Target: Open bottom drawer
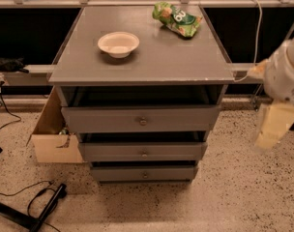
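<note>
The bottom drawer (pixel 144 173) is the lowest and shortest of three grey fronts on the grey cabinet (pixel 142 66), with a small round knob (pixel 145 175) at its centre. A dark gap shows above its front. The mid-sized drawer (pixel 143 152) and the tallest top drawer (pixel 141 120) sit above it, each also with a dark gap above. My gripper (pixel 274 125) hangs at the right edge of the view, beside the cabinet at about top-drawer height. It is well to the right of the bottom drawer, above it, and not touching anything.
A white bowl (pixel 118 43) and a green snack bag (pixel 177 18) lie on the cabinet top. An open cardboard box (pixel 52 134) stands against the cabinet's left side. Cables and a black stand (pixel 40 210) lie on the speckled floor at the front left.
</note>
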Robot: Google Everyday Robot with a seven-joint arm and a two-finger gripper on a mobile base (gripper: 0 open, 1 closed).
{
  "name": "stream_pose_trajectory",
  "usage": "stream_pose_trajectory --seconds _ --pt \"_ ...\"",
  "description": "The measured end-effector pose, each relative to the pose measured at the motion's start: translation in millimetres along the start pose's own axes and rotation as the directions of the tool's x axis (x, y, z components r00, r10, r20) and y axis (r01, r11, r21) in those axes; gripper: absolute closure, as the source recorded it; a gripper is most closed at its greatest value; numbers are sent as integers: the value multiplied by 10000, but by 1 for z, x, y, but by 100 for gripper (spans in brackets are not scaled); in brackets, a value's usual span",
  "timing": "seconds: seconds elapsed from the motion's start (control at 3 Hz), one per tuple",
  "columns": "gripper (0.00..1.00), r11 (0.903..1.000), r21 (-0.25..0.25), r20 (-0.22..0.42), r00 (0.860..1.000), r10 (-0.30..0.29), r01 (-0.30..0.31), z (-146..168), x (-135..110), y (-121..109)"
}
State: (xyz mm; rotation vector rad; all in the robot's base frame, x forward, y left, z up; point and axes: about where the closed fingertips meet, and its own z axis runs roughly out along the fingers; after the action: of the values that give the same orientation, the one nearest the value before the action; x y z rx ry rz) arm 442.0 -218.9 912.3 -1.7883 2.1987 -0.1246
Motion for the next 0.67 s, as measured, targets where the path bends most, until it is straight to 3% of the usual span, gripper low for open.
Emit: stream_pose_trajectory --seconds 0.33,0.67 --pt "0 9997 -215 -113 9999 -98 96 71 25 26" --pt "0 9972 -749 -235 9997 43 -60 149 55 59"
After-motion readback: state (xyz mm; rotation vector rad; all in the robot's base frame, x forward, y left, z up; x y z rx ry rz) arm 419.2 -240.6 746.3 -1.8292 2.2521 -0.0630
